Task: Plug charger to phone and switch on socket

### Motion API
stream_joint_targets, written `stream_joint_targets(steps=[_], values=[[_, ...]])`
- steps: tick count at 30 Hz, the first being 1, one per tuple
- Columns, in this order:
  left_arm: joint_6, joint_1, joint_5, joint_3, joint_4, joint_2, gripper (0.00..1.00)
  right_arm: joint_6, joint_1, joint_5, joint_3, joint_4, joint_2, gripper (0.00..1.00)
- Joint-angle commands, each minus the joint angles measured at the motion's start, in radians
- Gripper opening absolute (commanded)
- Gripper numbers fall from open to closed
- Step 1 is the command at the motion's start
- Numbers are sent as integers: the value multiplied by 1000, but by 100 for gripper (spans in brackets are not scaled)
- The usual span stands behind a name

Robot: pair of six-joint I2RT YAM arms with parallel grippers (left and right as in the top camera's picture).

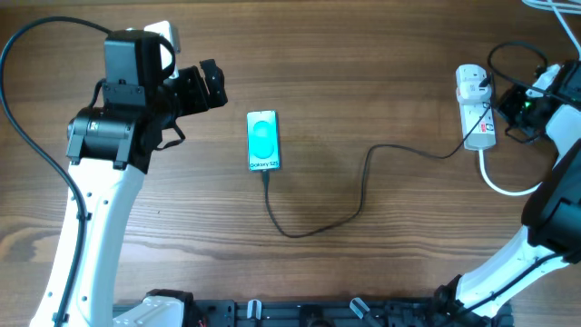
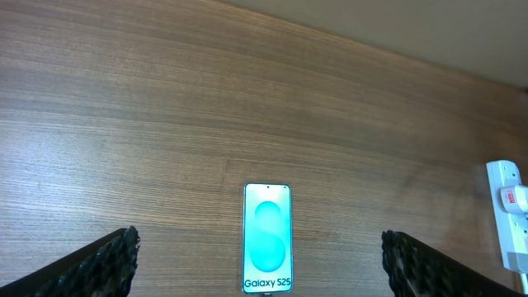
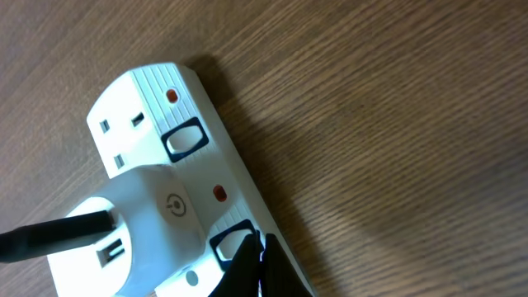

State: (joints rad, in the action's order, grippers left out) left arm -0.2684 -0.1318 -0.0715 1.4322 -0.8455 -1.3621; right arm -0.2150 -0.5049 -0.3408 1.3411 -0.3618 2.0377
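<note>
1. charger step looks done to me: the black cable runs from the socket to the bottom edge of the phone, which lies flat well away from the socket, and the tip seems seated there.
2. your left gripper hangs even farther from the socket than the phone does, fingers spread wide, holding nothing.
3. your right gripper is right at the socket. its fingers look pinched together with nothing between them, tip close to the switch beside the adapter.
4. what's left is that switch. i can't tell from the red dots whether it's flipped, so i'd count it as not done.
</note>
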Motion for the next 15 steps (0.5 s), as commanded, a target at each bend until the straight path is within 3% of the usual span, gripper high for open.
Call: stream_joint_targets(steps=[1, 15], values=[[-2, 3, 17, -1, 3, 7, 100, 61, 10, -77, -8, 21, 42, 4], [-2, 3, 17, -1, 3, 7, 100, 133, 57, -78, -8, -20, 53, 4]])
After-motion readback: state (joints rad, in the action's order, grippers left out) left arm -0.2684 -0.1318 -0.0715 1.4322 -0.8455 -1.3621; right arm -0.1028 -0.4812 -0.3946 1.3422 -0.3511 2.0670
